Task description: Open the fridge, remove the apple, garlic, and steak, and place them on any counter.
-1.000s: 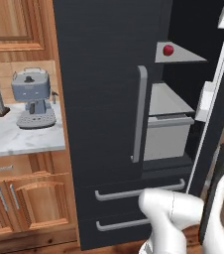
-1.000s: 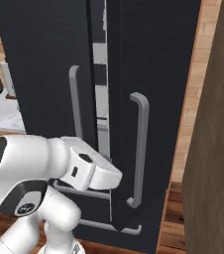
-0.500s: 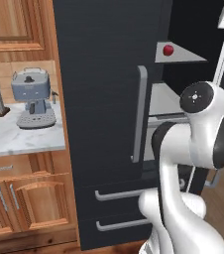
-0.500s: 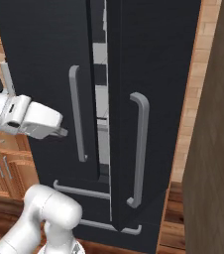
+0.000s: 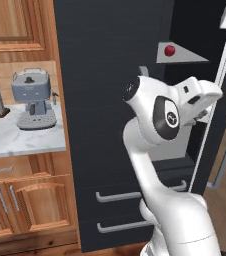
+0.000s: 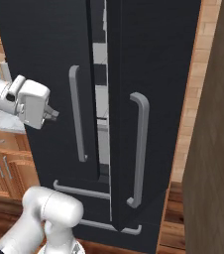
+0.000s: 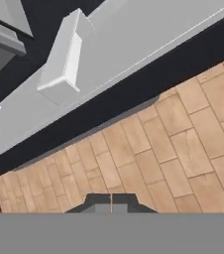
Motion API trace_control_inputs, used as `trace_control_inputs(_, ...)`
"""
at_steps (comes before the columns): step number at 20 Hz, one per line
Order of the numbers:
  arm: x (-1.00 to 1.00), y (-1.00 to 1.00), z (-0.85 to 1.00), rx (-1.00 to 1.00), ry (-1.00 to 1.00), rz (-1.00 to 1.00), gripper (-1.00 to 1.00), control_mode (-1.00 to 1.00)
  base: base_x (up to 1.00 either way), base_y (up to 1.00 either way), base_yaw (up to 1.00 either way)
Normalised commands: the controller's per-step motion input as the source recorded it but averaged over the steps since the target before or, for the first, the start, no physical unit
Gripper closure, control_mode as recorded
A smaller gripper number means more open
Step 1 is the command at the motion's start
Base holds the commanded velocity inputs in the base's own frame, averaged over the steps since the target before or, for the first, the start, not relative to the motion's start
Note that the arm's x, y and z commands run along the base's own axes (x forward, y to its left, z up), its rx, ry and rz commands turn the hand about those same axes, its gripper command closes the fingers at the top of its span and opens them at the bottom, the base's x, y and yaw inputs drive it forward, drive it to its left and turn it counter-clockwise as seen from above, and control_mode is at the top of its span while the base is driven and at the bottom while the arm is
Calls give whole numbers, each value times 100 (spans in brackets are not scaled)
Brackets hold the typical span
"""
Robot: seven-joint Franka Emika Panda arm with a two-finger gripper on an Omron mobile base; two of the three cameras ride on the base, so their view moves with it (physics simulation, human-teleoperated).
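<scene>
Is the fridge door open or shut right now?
Open: the fridge right door stands ajar, and the apple shows on a shelf inside.

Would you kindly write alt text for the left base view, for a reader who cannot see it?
A white robot arm rises before a black fridge whose right door stands open, its pincer raised at the opening. A red apple sits on an upper shelf inside. To the left, a grey coffee machine stands on the marble counter.
</scene>
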Motion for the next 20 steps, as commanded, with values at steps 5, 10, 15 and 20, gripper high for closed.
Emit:
trace_control_inputs(5,50,-23,2,1,1,-2,100,-100,0,0,0)
trace_control_inputs(10,58,-32,13,4,0,0,100,-100,0,0,0)
trace_control_inputs(15,55,-65,0,-1,0,0,100,-100,0,0,0)
trace_control_inputs(20,50,-91,-9,-5,0,0,100,-100,0,0,0)
